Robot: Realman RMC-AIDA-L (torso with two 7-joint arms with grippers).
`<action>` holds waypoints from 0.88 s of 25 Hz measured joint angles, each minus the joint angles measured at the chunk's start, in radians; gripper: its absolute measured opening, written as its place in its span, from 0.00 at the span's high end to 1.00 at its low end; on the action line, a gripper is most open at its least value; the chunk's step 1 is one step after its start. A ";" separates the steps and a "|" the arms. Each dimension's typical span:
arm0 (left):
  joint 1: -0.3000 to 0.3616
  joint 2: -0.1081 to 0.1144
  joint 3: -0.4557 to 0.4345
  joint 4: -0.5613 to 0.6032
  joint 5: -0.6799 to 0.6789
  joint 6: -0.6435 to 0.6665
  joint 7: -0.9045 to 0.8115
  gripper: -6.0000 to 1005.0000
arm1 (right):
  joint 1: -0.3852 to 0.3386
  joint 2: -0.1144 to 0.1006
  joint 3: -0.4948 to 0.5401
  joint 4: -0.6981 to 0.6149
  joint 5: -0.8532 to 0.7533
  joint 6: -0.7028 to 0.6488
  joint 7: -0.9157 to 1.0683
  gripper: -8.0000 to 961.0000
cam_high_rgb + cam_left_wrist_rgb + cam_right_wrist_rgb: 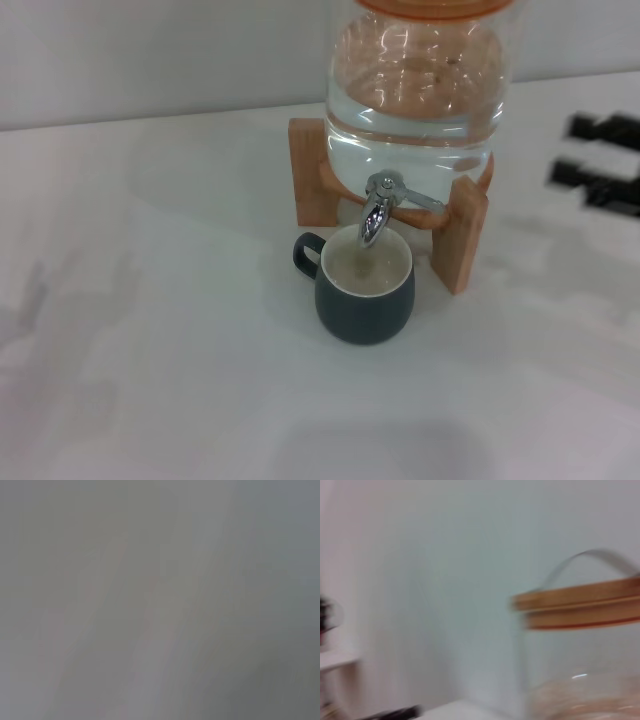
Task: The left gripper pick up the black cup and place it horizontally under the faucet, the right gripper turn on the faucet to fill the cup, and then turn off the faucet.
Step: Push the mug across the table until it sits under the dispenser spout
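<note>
The black cup (365, 292) stands upright on the white table, its cream inside open right under the spout of the chrome faucet (377, 208). Its handle points to the left, and there seems to be water in it. The right gripper (560, 152) hovers at the right edge of the head view. Its two black fingers are apart, hold nothing, and are well clear of the faucet. The left gripper is out of view. The left wrist view shows only a blurred grey surface.
The big clear water jar (415, 90) with an orange lid rests on a wooden stand (466, 240) behind the cup. Its lid and wire handle show in the right wrist view (580, 607). The white table (150, 330) spreads to the left and front.
</note>
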 joint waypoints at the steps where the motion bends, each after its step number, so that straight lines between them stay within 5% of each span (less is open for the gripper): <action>1: 0.000 0.000 0.000 0.000 -0.004 0.000 0.000 0.40 | 0.003 0.000 0.048 0.049 0.013 0.000 -0.037 0.25; 11: -0.001 0.000 0.000 -0.012 -0.051 0.002 0.003 0.40 | 0.023 0.001 0.333 0.456 0.070 -0.062 -0.389 0.25; 22: -0.003 0.000 0.000 -0.014 -0.097 0.002 0.017 0.40 | 0.022 0.002 0.468 0.689 0.072 -0.113 -0.648 0.25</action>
